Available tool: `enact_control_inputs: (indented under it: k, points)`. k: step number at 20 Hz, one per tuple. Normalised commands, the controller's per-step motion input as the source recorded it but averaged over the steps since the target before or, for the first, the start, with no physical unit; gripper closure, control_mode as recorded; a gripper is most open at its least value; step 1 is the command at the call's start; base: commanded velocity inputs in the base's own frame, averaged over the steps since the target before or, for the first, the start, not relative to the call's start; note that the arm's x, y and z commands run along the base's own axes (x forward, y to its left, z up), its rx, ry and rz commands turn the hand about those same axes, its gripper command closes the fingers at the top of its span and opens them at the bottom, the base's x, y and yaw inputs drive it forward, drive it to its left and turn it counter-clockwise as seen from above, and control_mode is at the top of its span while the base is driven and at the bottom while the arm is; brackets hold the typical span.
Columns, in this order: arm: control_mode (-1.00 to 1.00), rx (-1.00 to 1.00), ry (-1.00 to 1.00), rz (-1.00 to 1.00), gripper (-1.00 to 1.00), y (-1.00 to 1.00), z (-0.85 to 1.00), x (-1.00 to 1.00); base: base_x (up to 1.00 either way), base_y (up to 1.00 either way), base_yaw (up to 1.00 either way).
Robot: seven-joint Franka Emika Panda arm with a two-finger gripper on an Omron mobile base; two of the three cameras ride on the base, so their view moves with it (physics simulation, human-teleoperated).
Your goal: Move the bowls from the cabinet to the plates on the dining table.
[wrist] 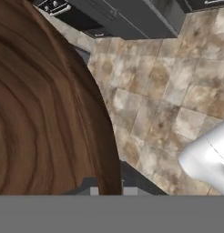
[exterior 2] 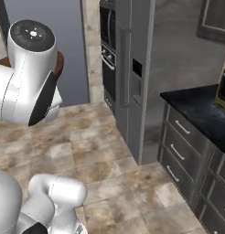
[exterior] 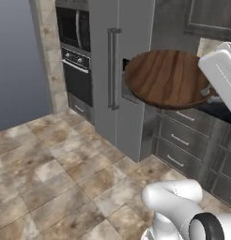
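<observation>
Fingers [wrist: 108, 190] clamped tight on the rim of the dark wooden bowl [exterior: 166, 77], carried high in the air over the tiled floor [exterior: 56, 173]. Beyond the bowl stands the grey fridge [exterior: 119, 70]; right of the fridge, the black bench [exterior 2: 201, 114] tops grey drawers [exterior 2: 183, 155].

floor [exterior: 56, 178]: beige and brown stone-look tiles, running up to the appliances and drawer units
table [exterior 2: 196, 112]: black marble-look top with thin white veins, over grey drawers with pale bar handles
on table: a yellowish thing [exterior 2: 223, 89] at the right edge, cut off, unidentifiable
</observation>
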Motion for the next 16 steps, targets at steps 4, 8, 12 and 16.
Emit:
enact_control_inputs:
  k: [4,8,12,16]
  points:
    - [1.0,0.0,0.0,0.0,1.0,0.0,0.0,0.0,0.0,0.16,0.5]
    - [1.0,0.0,0.0,0.0,1.0,0.0,0.0,0.0,0.0,0.11,0.5]
    - [1.0,0.0,0.0,0.0,1.0,0.0,0.0,0.0,0.02,0.02,0.5]
    - [1.0,0.0,0.0,0.0,1.0,0.0,0.0,0.0,0.58,0.0,0.39]
